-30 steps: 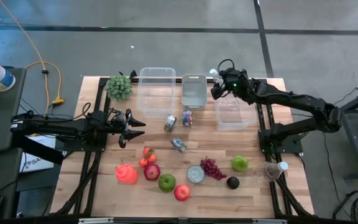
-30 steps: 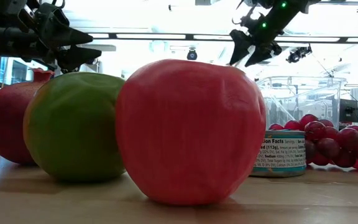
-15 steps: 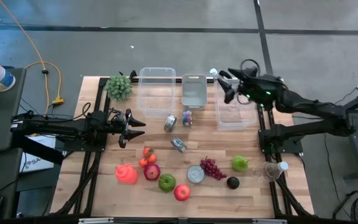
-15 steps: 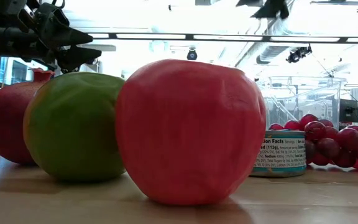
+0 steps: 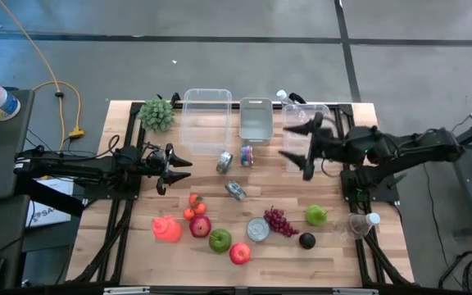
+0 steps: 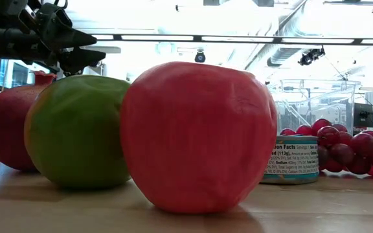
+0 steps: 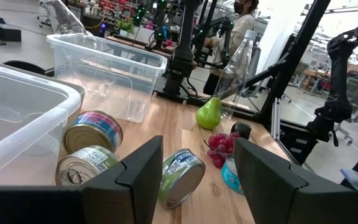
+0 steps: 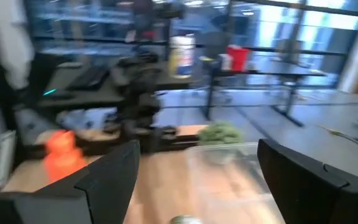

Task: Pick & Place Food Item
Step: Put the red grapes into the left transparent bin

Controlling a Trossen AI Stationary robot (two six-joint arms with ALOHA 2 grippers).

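Food lies on the wooden table's near half: a red apple [image 5: 239, 253] [image 6: 196, 136], a green apple [image 5: 220, 240] [image 6: 76, 129], a pomegranate [image 5: 201, 226], tomatoes [image 5: 193, 206], grapes [image 5: 279, 220], a green pear [image 5: 316, 215] and a dark fruit [image 5: 306, 240]. My left gripper [image 5: 180, 166] [image 7: 197, 180] is open and hovers at the table's left, pointing right toward a lying can [image 7: 182, 174]. My right gripper [image 5: 285, 142] [image 8: 204, 180] is wide open, held high over the right clear bin [image 5: 308, 143], and is out of the low view.
Two clear bins [image 5: 206, 119] [image 5: 256, 120] and a grey one stand along the far edge beside a green leafy bunch [image 5: 157, 114]. Cans [image 5: 224, 161] [image 5: 247, 154] [image 5: 235, 190] [image 5: 257, 229] lie mid-table. An orange-red item [image 5: 166, 229] sits near left, and a clear bottle [image 5: 363, 221] stands at the right edge.
My right arm has drawn back toward the table's right edge and its gripper has come from the far edge toward the near side, over the right bin, rising out of the low view and turning to face the table's left. The left arm kept still.
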